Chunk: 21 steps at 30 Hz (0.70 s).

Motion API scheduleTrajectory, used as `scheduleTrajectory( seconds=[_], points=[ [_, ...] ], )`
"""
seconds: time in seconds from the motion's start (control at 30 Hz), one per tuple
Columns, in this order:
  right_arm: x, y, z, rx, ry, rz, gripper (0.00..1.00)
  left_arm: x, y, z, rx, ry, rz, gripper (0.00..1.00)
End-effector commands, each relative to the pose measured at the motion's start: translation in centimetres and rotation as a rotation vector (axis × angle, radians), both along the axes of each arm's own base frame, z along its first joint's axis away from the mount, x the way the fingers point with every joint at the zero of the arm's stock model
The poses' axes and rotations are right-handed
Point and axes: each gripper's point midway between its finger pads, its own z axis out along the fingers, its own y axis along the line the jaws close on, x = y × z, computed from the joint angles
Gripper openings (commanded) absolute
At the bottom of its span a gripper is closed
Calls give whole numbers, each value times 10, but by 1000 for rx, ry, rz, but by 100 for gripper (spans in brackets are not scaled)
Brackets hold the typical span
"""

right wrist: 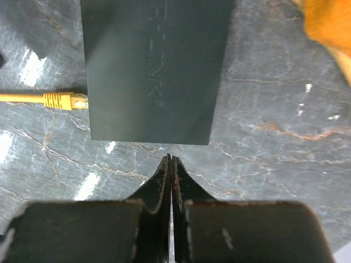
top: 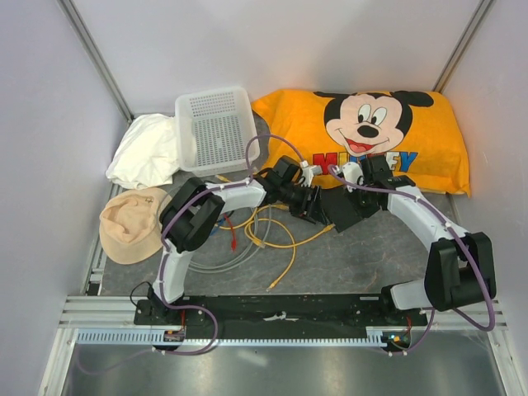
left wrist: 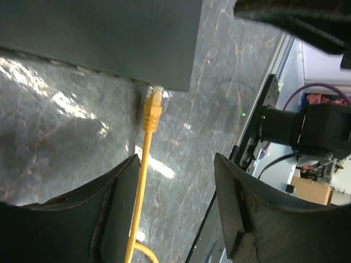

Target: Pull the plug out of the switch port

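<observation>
The switch is a flat black box [right wrist: 156, 71] lying on the grey marbled table [right wrist: 274, 142]. A yellow plug [right wrist: 63, 100] meets the port in its left edge; how deep it sits I cannot tell. In the left wrist view the same plug [left wrist: 152, 107] stands at the box's [left wrist: 98, 38] edge. Its yellow cable [left wrist: 141, 181] runs down along the inner face of my left finger. My left gripper [left wrist: 176, 164] is open and grips nothing. My right gripper [right wrist: 171, 159] is shut and empty, just short of the box's near edge. From above, both grippers [top: 309, 202] [top: 365, 180] flank the box [top: 346, 213].
Loose yellow cable loops [top: 272, 235] lie in front of the left arm. A white basket [top: 216, 128], white cloth [top: 147, 153] and beige hat [top: 132, 223] sit at the left. An orange Mickey pillow [top: 371, 136] lies behind the box.
</observation>
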Motion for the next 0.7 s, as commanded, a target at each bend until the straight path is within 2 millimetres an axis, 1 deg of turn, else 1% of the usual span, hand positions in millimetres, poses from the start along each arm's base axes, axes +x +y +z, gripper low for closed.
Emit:
scheduleTrajectory(
  seconds=[0.0,0.03,0.07,0.1,0.13,0.17,0.2,0.23,0.3,0.37,0.43,0.5,0.53,0.6,0.67],
  points=[
    [-3,5,-12,30,29,-9,0,22,-18,2,-55,-4,48,63],
    [-3,4,-13,28,31,-11,0,24,-22,3,-69,-7,52,63],
    [-5,4,-17,26,41,-13,0,24,-25,-4,-66,0,49,63],
    [-4,5,-19,31,42,-11,0,25,-28,-7,-66,-3,46,62],
    [-4,6,-20,34,47,-14,0,27,-34,-4,-78,-14,40,61],
    [-4,6,-24,35,63,-19,0,27,-36,-8,-76,-9,38,61],
    [-4,7,-26,40,69,-21,0,27,-37,-16,-70,4,35,59],
    [-4,8,-26,44,74,-24,0,26,-41,-17,-70,9,31,58],
    [-4,9,-28,51,84,-31,1,24,-42,-26,-70,23,27,55],
    [-6,9,-30,52,94,-33,0,22,-44,-30,-78,44,28,52],
    [-7,8,-31,45,100,-32,1,16,-44,-36,-80,79,18,49],
    [-8,8,-33,41,107,-29,1,12,-48,-35,-110,103,-2,45],
    [-8,8,-34,41,108,-30,1,11,-48,-39,-111,117,-7,43],
    [-7,8,-36,40,119,-30,1,9,-49,-40,-117,128,-15,41],
    [-6,10,-37,46,124,-27,1,8,-47,-42,-115,136,-16,41]
  ],
)
